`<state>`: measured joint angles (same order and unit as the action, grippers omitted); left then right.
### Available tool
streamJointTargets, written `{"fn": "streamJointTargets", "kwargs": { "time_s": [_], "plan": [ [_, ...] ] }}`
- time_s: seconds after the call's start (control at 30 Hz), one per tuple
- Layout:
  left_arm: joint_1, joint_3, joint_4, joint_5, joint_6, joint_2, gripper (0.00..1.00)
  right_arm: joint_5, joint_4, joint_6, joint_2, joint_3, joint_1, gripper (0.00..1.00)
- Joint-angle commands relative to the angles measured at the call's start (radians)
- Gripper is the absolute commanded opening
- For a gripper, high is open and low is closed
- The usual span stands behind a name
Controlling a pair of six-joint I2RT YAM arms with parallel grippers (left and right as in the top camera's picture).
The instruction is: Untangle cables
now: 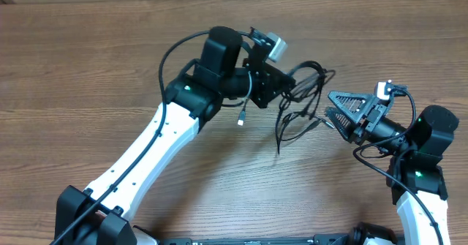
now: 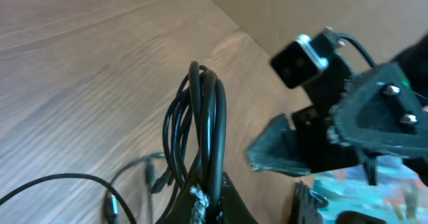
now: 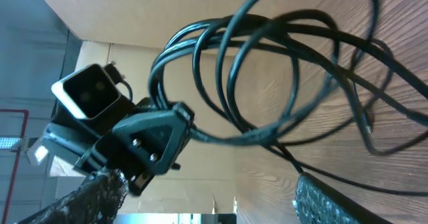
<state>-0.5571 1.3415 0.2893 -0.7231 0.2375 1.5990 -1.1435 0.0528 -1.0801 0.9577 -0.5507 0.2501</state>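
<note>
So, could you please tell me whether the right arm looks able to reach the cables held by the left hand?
Probably yes. The right hand stands open just beside the cables, which the left hand holds bunched, and nothing lies between it and the nearest loose strands.

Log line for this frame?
left fingers: shut on cables | right fingers: open, beside the loops | cables: tangled bunch

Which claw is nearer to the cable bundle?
Left. The left claw is shut on the cable bundle; the right claw stands open just beside its trailing strands, gripping nothing.
</note>
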Motion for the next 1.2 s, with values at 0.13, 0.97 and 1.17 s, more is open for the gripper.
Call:
{"fn": "streamJointTargets", "kwargs": {
  "time_s": [0.13,0.97,1.17],
  "plan": [
    [-0.067,0.011,-0.077,-0.047,0.022,-0.021,0.04,0.100,0.006,0.039,-0.006,-0.012,-0.072,0.78],
    [-0.121,0.011,-0.082,-0.051,0.033,-0.017,0.04,0.114,0.006,0.064,0.077,-0.012,-0.074,0.36],
    [-0.121,0.011,-0.113,-0.011,0.033,-0.017,0.04,0.110,0.006,0.063,0.077,-0.012,-0.073,0.04]
  ]
}}
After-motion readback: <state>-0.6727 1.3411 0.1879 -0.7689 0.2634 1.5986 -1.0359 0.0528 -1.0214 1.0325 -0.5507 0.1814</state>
